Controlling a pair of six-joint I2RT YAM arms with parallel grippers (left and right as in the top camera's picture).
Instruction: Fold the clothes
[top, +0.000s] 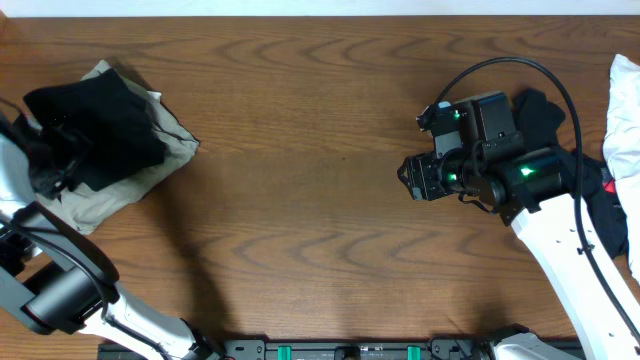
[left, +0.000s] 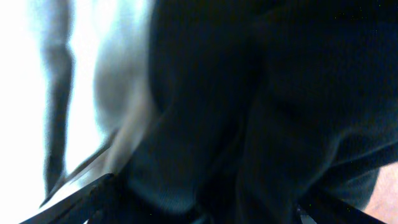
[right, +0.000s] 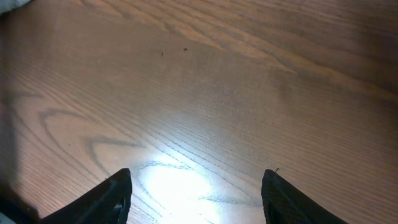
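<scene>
A limp black fabric garment (top: 95, 135) lies bunched into a rumpled lump on top of a flatter khaki-grey fabric garment (top: 120, 200). The left claw (left: 208, 196) sits right at this pile, on its outer side. In the left wrist view the dark cloth fills the middle and right of the frame, soft folds pressed up close, with pale khaki showing beside it. That claw is released: its two fingers stand far apart at the lower corners and the black cloth bulges between them without being pinched.

A second black fabric garment (top: 545, 108) lies crumpled behind the right claw (top: 408, 178), partly hidden under that arm. A white cloth (top: 625, 100) lies beyond it at the edge of the view.

The brown wood-grain surface (top: 320, 110) is glossy, and a bright glare shows just ahead of the right claw in its wrist view. The right claw is also released, its fingers parted over bare wood and grasping nothing. Beyond the far edge of the surface only a thin pale strip of the room shows.

The black lump at the left claw is too bunched to show a clear long axis. The khaki-grey piece under it lies like a rough diamond, its long axis running from far to near, with one corner pointing across the surface towards the right claw, well apart from it.
</scene>
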